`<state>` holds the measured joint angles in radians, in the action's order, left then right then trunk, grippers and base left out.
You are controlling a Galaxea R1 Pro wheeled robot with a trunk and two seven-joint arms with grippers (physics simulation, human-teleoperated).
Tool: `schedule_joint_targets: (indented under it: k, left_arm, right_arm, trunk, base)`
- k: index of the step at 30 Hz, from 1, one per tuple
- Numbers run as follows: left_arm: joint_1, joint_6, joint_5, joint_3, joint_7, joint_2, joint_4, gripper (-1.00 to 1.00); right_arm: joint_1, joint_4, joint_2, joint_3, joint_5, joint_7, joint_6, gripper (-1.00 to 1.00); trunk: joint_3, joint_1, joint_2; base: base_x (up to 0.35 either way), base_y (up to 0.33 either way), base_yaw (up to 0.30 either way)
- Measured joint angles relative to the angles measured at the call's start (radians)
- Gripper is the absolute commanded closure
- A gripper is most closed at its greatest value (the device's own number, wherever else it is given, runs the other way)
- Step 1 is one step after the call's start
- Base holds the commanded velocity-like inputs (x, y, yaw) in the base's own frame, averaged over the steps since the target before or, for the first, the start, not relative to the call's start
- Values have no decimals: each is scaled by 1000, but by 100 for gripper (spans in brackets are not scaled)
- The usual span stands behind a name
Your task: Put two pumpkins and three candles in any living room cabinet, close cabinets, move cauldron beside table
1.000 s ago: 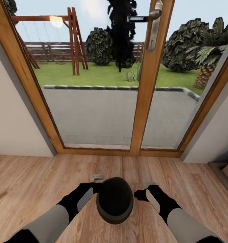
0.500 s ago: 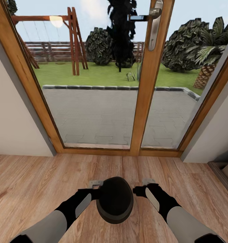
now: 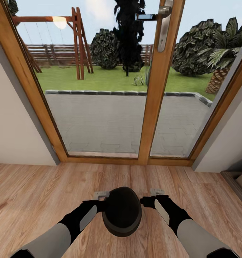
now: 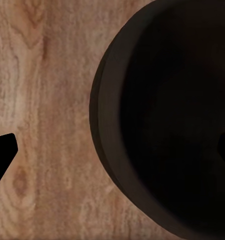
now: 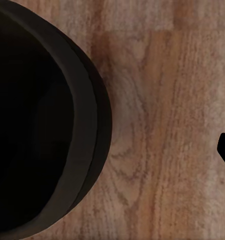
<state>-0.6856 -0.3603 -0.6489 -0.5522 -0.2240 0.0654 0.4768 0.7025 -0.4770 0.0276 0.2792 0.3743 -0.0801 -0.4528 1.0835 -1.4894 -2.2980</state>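
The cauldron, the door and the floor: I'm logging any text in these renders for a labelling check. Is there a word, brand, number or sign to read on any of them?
None can be read in these pictures.
The cauldron is plain dark, with no marking.
The glass door and its metal handle bear no lettering.
The wooden floor shows grain alone.

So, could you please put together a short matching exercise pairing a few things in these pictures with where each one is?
Things:
1. cauldron
2. door handle
3. swing set
4. left gripper

Places:
A. out on the lawn
B. high on the wooden door frame
C. between the two arms, over the wood floor
D. beside the cauldron, on the robot's left

Pairs: 1-C, 2-B, 3-A, 4-D
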Motion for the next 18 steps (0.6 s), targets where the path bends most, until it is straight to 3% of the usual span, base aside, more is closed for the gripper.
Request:
schedule_joint_targets:
  k: [18]
  left_arm:
    - [0,0,-3,2,0,1,-5,-100]
  right_arm:
    - [0,1,1,0,0,0,2,-100]
  trunk:
    - [56,-69,-126]
  base:
    - [0,0,0]
